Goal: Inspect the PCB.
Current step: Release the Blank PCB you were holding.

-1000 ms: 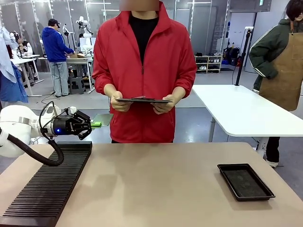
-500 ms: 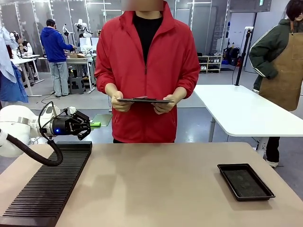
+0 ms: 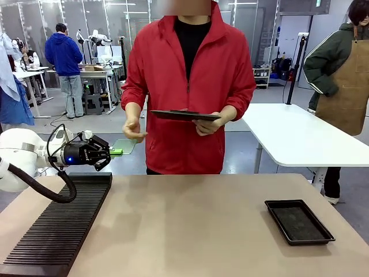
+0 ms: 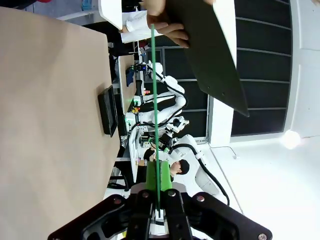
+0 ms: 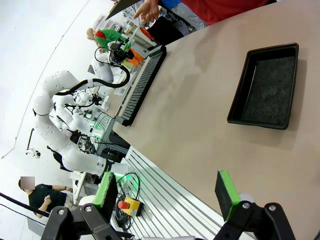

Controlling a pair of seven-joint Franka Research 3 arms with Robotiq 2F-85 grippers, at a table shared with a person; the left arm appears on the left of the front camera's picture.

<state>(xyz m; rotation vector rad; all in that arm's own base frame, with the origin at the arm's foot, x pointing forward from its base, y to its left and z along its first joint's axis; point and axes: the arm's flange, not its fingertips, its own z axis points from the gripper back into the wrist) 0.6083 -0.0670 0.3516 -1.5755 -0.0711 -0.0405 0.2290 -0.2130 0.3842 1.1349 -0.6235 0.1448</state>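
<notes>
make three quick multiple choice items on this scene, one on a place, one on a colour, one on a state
1. Where is the black tray?
A. on the table, toward the robot's right
B. on the floor
C. on a shelf at the back

2. What colour is the jacket of the person facing the robot?
A. blue
B. red
C. yellow

3. What state is the left end effector in?
A. open and empty
B. shut on the PCB
C. shut on nothing

Answers:
1 A: the front view shows the tray lying on the tabletop at picture right.
2 B: the jacket is plainly red.
3 B: the left wrist view shows it clamped on the edge of the thin green board.
</notes>
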